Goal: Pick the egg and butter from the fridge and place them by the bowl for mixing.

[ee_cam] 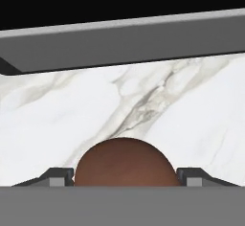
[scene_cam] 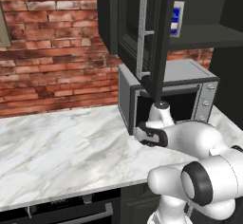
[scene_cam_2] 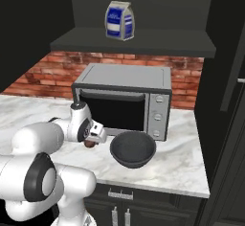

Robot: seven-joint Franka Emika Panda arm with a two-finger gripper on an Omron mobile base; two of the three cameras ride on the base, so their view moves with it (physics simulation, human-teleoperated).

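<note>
Nearest: gripper (ee_cam: 124, 175), jaws set wide, one dark tip either side of the egg (ee_cam: 123, 163); actual contact cannot be told. Egg low over the marble counter (scene_cam_2: 182, 148), just left of the bowl (scene_cam_2: 133, 149); long axis indeterminate. Behind: countertop oven (scene_cam_2: 125, 98). Above: shelf, carton (scene_cam_2: 119, 20).

Reddish-brown egg (ee_cam: 123, 163), dark-grey bowl (scene_cam_2: 133, 149), white grey-veined marble counter (scene_cam: 57, 147), red brick wall (scene_cam: 52, 42).

Flat, even rendered light, marble counter (scene_cam: 61, 147) bright, no glare. Upper cabinets (scene_cam_2: 139, 0) at 12 o'clock sit near black. Low-res, slightly soft edges; no lens distortion.
</note>
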